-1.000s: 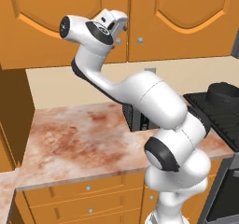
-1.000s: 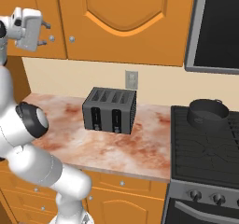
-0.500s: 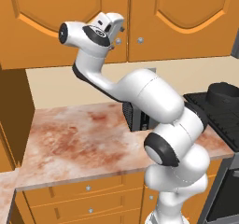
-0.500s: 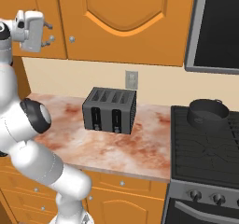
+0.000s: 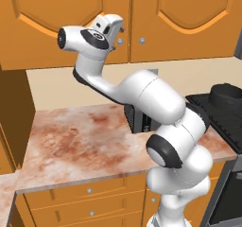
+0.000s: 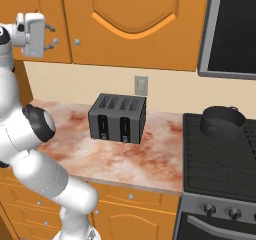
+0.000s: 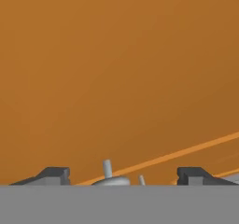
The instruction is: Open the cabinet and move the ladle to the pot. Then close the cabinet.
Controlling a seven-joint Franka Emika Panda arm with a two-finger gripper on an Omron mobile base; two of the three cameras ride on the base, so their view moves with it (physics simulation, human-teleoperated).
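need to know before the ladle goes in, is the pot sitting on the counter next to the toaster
No, the pot sits on the stove, apart from the toaster.

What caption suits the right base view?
Gripper at the closed cabinet knob; toaster and pot below.

one cabinet (image 6: 135,24) overhead, two doors, two round knobs (image 5: 142,40) at the seam. one black toaster (image 6: 118,118) on the counter (image 6: 125,156). one dark pot (image 6: 223,121) on one stove (image 6: 220,159). one wall outlet (image 6: 141,85). one microwave (image 6: 232,31).
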